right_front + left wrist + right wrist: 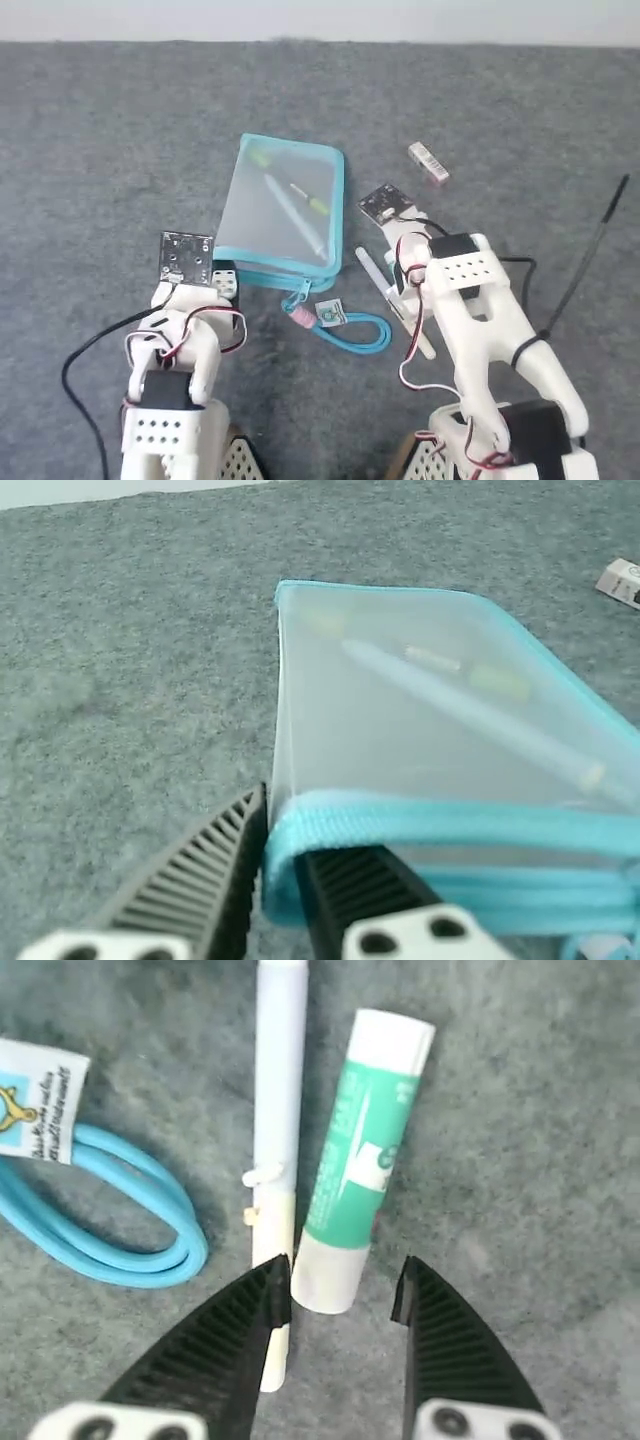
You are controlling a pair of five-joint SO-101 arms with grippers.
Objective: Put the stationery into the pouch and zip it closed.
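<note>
Right gripper hung low with its jaws apart, straddling the near end of the glue stick, which ran straight away from it, parallel beside the pen. Left gripper pinched the pouch by its corner.

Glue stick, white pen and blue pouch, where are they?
glue stick (362,1160), right wrist view, middle of its green label.
white pen (279,1080), right wrist view, on its plain barrel.
pouch (450,822), left wrist view, on its blue zipper edge.
</note>
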